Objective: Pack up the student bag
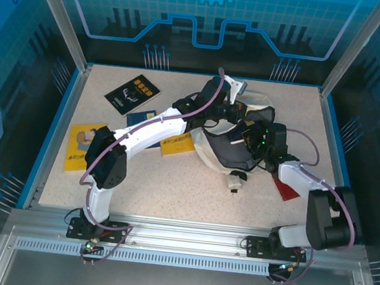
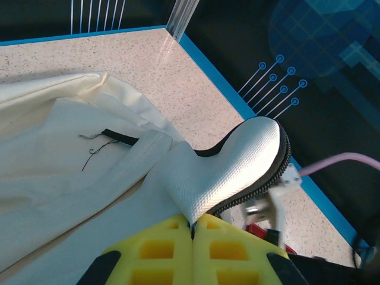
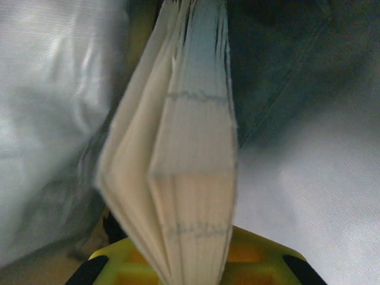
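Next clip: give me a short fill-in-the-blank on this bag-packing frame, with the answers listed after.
1. The left gripper has its jaws shut on a zipper-edged flap of the ____.
2. The right gripper holds a ____ whose pages fan open.
3. The volume lying nearest the far edge of the table has a ____ cover.
Missing words: student bag; book; black.

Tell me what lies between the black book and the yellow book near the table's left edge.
Nothing; the top view shows bare table between the black book and that yellow book.
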